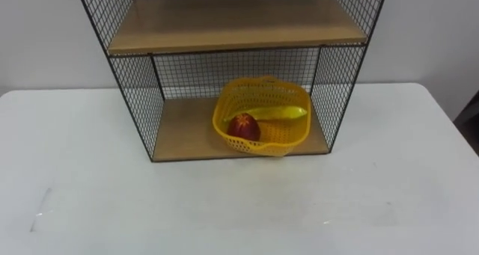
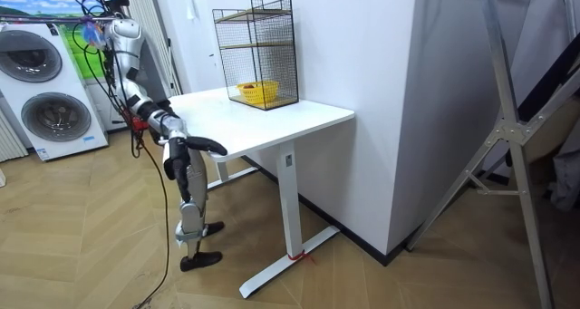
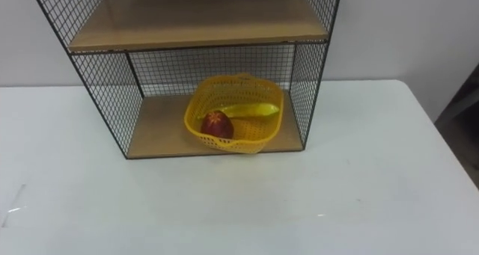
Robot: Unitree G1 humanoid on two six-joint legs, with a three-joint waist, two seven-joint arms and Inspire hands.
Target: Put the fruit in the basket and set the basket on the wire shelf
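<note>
the basket [image 1: 296,132] stands on the bottom board of the wire shelf [image 1: 139,98], in the right half of that bay, with its near wall at the board's near edge. the apple [image 1: 244,126] lies in the near left part of the basket. the banana [image 1: 274,113] lies behind the apple, its long axis running left to right. the shelf stands at the far side of the table [image 1: 224,206], against the wall.

in the room view the robot stands at the near edge of the table, facing the shelf. one hand [image 2: 215,147], judged from the body to be the right hand, is held at about table height just beside that edge. it is spread open.

the basket lies straight ahead of the robot and well apart from this hand, across the full depth of the table. judged from this layout, both parts of the task are complete and no further reach is required.
</note>
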